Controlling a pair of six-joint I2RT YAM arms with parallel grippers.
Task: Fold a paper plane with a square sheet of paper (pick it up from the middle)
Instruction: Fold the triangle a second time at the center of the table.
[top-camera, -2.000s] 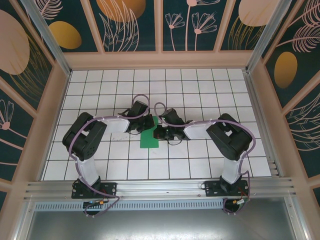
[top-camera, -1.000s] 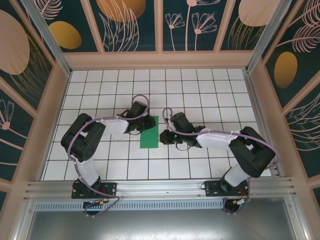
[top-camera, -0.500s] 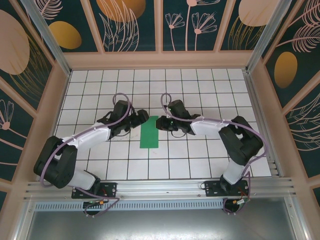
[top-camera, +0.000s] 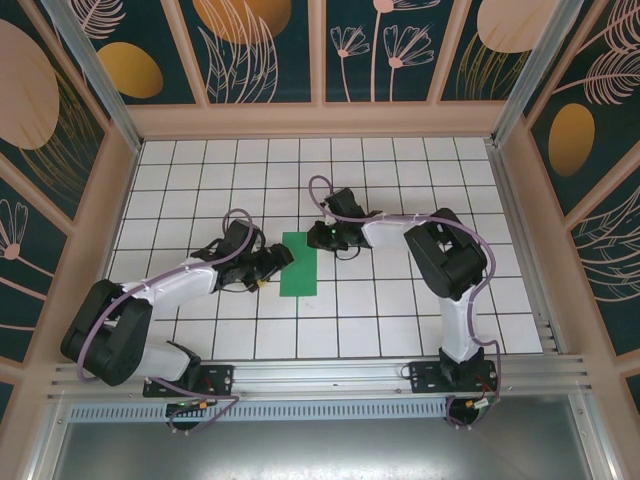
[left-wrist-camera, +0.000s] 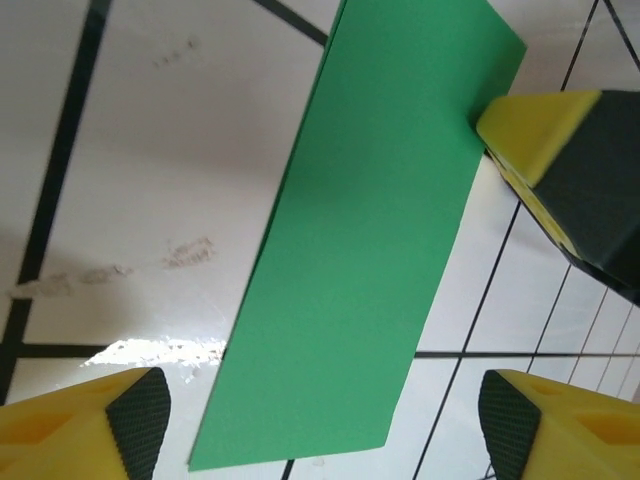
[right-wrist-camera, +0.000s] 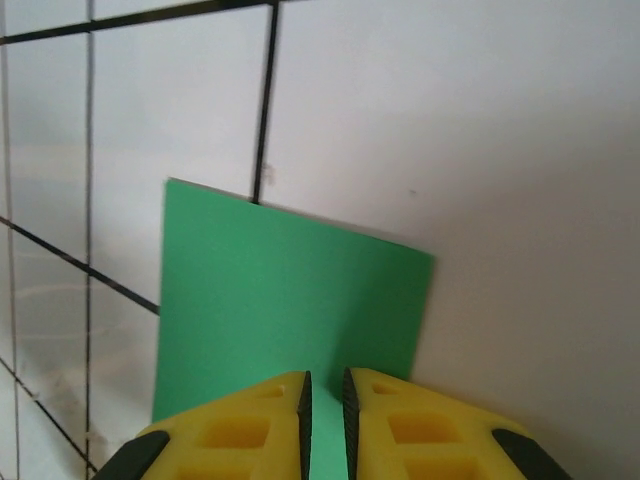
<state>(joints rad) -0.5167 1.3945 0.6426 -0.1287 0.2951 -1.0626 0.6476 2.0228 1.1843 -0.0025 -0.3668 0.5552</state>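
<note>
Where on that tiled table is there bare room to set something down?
The far rows of the table by the back wall are bare, as are the near stretch between the two arm bases and the strip along the right wall. The middle is crowded: the left gripper and right gripper sit at the green paper's edges.

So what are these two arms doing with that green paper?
They are working on folding it into a plane. The green paper lies flat on the tiled table as a narrow rectangle, not yet pointed. The left gripper hovers open beside its left edge; the right gripper, fingers almost together, sits at its far right corner. Neither is lifting it.
</note>
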